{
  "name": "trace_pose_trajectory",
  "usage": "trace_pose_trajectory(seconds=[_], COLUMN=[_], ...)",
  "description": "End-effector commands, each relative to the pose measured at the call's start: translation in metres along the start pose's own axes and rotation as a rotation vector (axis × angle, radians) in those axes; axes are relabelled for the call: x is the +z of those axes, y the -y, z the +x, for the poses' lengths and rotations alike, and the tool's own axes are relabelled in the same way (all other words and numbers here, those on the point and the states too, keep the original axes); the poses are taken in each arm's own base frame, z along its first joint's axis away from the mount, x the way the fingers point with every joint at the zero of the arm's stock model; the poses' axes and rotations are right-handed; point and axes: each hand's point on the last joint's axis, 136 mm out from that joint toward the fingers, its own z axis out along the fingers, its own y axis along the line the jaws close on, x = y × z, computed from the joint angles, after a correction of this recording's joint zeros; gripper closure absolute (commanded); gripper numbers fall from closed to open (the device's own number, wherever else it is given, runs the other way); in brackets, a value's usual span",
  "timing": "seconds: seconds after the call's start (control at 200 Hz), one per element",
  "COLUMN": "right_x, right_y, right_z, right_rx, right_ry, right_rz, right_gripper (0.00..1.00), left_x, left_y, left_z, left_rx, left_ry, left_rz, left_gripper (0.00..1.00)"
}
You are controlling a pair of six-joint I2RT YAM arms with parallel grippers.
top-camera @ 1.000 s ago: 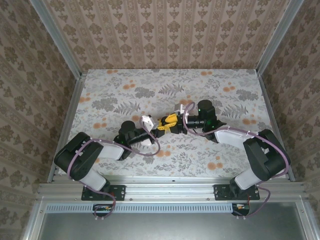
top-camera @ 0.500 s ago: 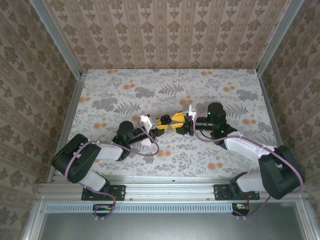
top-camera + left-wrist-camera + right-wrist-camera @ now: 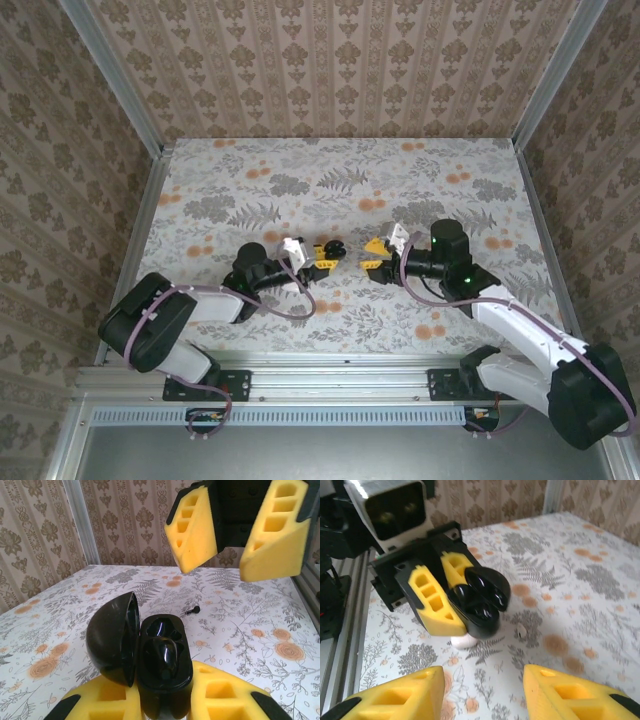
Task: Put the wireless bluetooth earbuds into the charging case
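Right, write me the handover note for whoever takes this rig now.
Left gripper: shut on the charging case, a black clamshell with its lid open.
Right gripper: open and empty, facing the case across a gap.
Earbuds: glossy black shapes sit in the case's base; I cannot tell how many buds are seated. A small black piece, probably a loose earbud, lies on the table beyond the case.
Done: case open and presented.
Left: likely pick up that piece, seat it, close the lid.

floral tabletop (image 3: pixel 300 170) between damask-papered walls (image 3: pixel 330 60) and aluminium corner posts (image 3: pixel 110 75)
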Motion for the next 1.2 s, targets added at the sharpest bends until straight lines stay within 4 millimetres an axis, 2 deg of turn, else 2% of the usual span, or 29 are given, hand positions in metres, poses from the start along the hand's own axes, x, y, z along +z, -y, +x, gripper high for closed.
trace_pose_trajectory(seconds=[0.0, 0.235, 0.43, 0.565, 0.86, 0.91, 1.065, 1.195], right_x=[-0.009, -0.021, -0.028, -0.032, -0.051, -0.053, -0.059, -0.077], right_y=[0.011, 0.015, 0.012, 0.012, 0.048, 0.055, 0.076, 0.089], right_z=[0.006, 0.010, 0.001, 0.003, 0.017, 0.025, 0.038, 0.058], right_rx=[0.137, 0.339, 0.519, 0.608, 0.702, 0.748, 0.880, 1.051], right_ry=[-0.074, -0.154, -0.180, -0.204, -0.302, -0.314, -0.317, -0.363], right_rz=[0.090, 0.160, 0.177, 0.201, 0.392, 0.414, 0.459, 0.472], right_gripper=[0.54, 0.55, 0.54, 0.52, 0.45, 0.41, 0.40, 0.39], left_x=[-0.002, 0.002, 0.010, 0.015, 0.020, 0.020, 0.021, 0.022], left_y=[0.013, 0.017, 0.017, 0.019, 0.009, 0.008, 0.006, 0.004], left_z=[0.006, 0.009, 0.002, -0.005, -0.010, -0.010, -0.011, -0.009], left_rx=[0.042, 0.074, 0.040, 0.034, 0.063, 0.070, 0.071, 0.075], left_ry=[-0.021, -0.033, -0.023, -0.015, -0.097, -0.111, -0.121, -0.140], left_rz=[0.044, 0.044, 0.050, 0.055, 0.023, 0.018, 0.013, 0.011], left_gripper=[0.90, 0.90, 0.91, 0.92, 0.93, 0.93, 0.93, 0.93])
